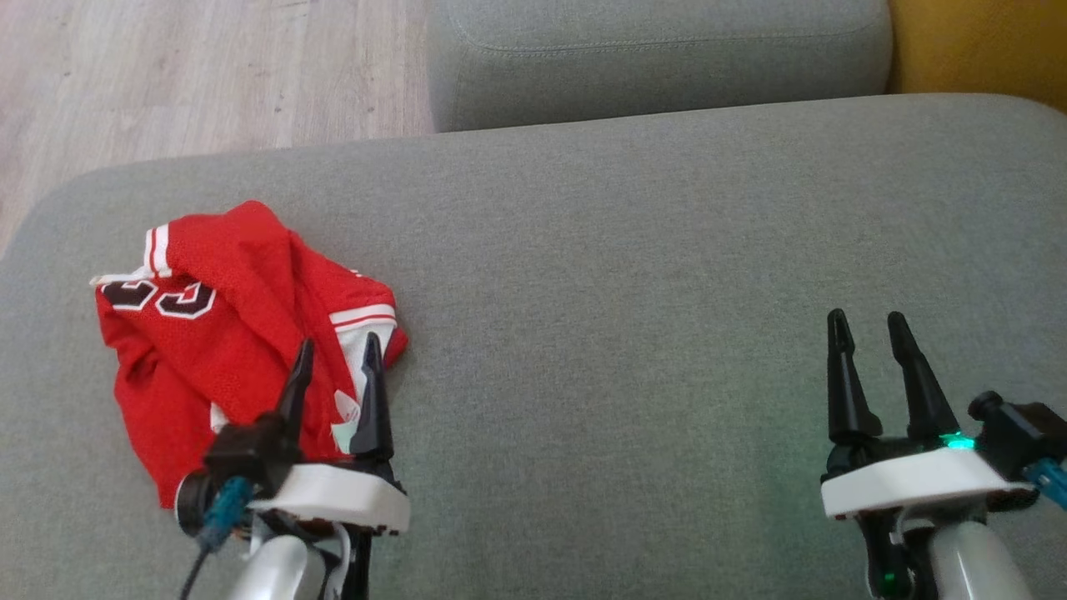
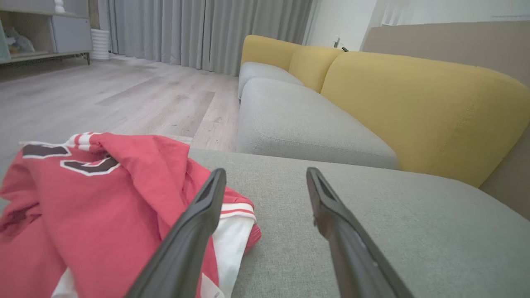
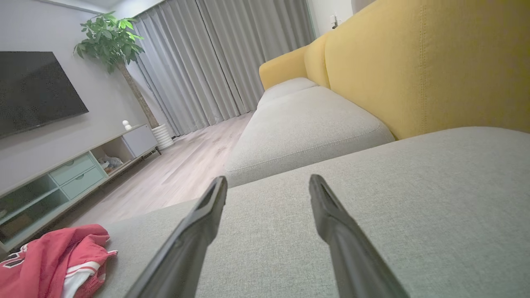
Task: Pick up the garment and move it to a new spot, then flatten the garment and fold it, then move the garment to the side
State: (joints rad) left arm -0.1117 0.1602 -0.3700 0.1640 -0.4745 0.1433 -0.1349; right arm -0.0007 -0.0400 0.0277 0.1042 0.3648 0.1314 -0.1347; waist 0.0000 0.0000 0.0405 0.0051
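Left gripper [image 1: 338,343] is hovering, jaws spread, over the right edge of the crumpled red garment [image 1: 208,317] on the grey sofa seat [image 1: 625,292]. Right gripper [image 1: 867,321], jaws also spread, is sitting well apart. Best bet: pinching deep into the bunched folds, then lifting clear toward the open cushion beyond.

Red garment [image 1: 242,333]: white trim; black numerals [image 1: 162,297], partly folded, unreadable.

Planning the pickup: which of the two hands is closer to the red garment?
The left hand: it overlaps the red garment in the head view, while the right hand hangs over bare grey cushion.
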